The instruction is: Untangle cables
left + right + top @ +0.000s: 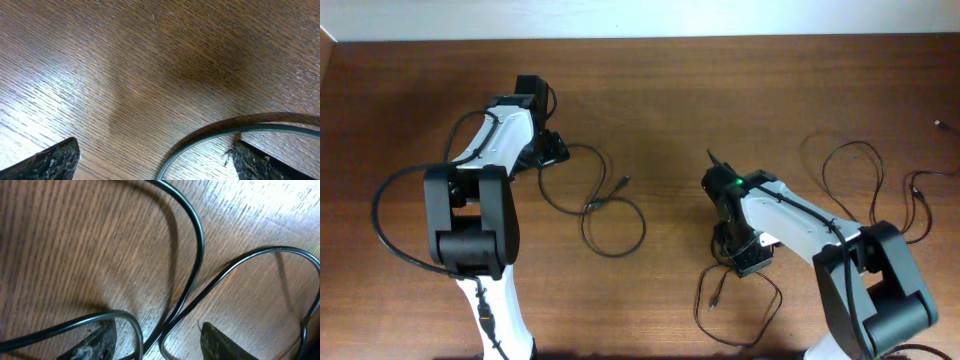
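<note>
Your cables (201, 242) lie as loose loops in three places on the counter (720, 90): one just beside the left hand (552, 150), one under the right hand (748, 262), one near the counter's right edge. The left hand is wide open and holds nothing, with a strand curving close by one finger. The right hand is about half open; two crossing strands lie between its fingers, not pinched

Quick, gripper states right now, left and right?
Left gripper: open, holding nothing; a cable runs past one finger.
Right gripper: open, nothing clamped; cables cross on the table between its fingers.
</note>
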